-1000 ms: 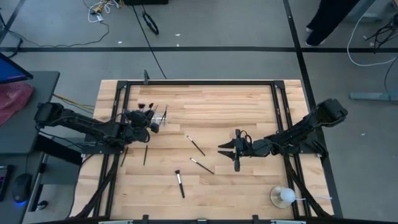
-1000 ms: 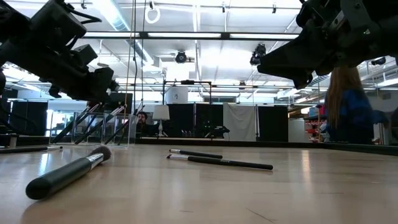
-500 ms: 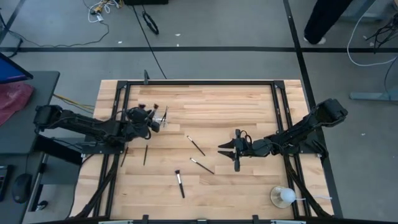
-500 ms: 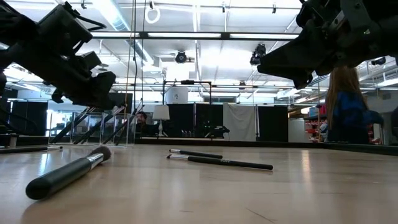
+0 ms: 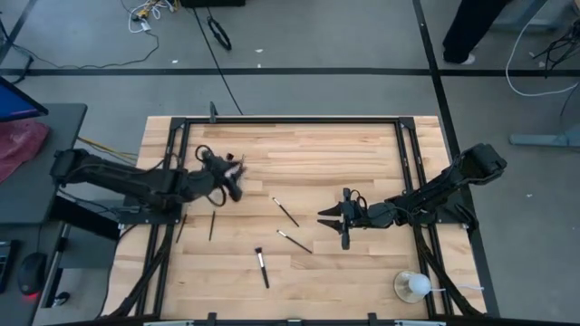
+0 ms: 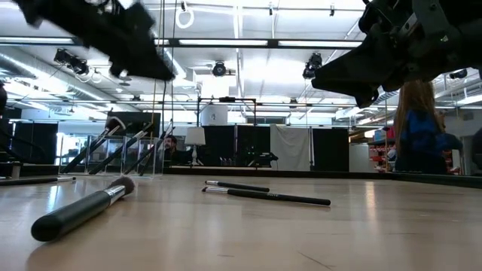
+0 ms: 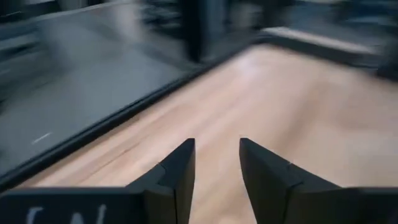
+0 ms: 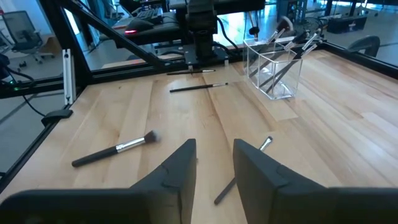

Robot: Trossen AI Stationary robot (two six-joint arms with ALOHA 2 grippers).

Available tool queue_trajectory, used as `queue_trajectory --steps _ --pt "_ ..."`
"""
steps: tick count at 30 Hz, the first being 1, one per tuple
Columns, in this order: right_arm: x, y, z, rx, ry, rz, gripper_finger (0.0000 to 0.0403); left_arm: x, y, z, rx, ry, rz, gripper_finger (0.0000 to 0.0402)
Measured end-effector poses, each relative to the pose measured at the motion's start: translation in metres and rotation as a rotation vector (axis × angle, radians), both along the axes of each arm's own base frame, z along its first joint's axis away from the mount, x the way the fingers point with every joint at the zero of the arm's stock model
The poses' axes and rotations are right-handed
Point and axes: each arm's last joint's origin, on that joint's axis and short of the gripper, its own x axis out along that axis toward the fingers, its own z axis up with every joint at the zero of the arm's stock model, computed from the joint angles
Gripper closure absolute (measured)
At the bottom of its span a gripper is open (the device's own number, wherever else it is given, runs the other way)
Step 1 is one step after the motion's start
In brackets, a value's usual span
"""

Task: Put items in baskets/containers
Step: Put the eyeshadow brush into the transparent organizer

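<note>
Brushes [image 6: 124, 147] lean tilted in the clear holder [image 8: 274, 71], heads up. Left gripper [image 7: 216, 163] above it, jaws parted, empty; right gripper [image 8: 214, 163] likewise, mid-bench [image 5: 344, 154].

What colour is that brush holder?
Clear, see-through plastic brush holder; shows best in the right wrist view.

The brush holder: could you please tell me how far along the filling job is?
Partly done: several brushes stand in the clear holder. In hand: nothing; the left tool by the holder and the right tool at mid-table are open and empty. Left: at least four loose brushes on the table.
</note>
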Motion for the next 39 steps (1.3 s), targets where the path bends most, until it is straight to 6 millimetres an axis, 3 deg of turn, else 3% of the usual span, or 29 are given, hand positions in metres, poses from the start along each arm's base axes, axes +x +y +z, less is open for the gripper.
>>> queue_trajectory --steps 3,6,12,16,23,27,32,39 --pt "0.000 0.000 0.000 0.000 0.001 0.000 0.0296 0.011 -0.025 0.016 0.004 0.016 -0.251 0.0288" --pt "0.000 0.000 -0.001 -0.001 0.007 0.000 0.0296 0.020 -0.055 0.015 -0.002 0.060 -0.413 0.0302" --pt "0.000 0.000 -0.001 -0.001 0.007 0.000 0.0296 0.032 -0.116 -0.025 -0.003 0.218 -0.506 0.0317" --pt "0.000 0.000 -0.001 -0.001 0.007 -0.001 0.0296 0.025 -0.137 -0.052 -0.106 0.317 -0.424 0.0311" --pt "0.000 0.000 -0.001 0.000 0.007 0.000 0.0296 -0.017 -0.134 -0.073 -0.448 0.487 -0.070 0.0262" --pt "0.000 0.000 -0.001 -0.001 0.008 -0.001 0.0296 -0.036 -0.130 -0.076 -0.489 0.523 0.097 0.0245" --pt "0.000 0.000 -0.001 -0.001 0.009 -0.001 0.0296 -0.040 -0.126 -0.079 -0.505 0.481 0.172 0.0250" --pt "0.000 0.000 -0.001 -0.002 0.010 -0.001 0.0296 -0.032 -0.112 -0.077 -0.412 0.427 0.221 0.0255"
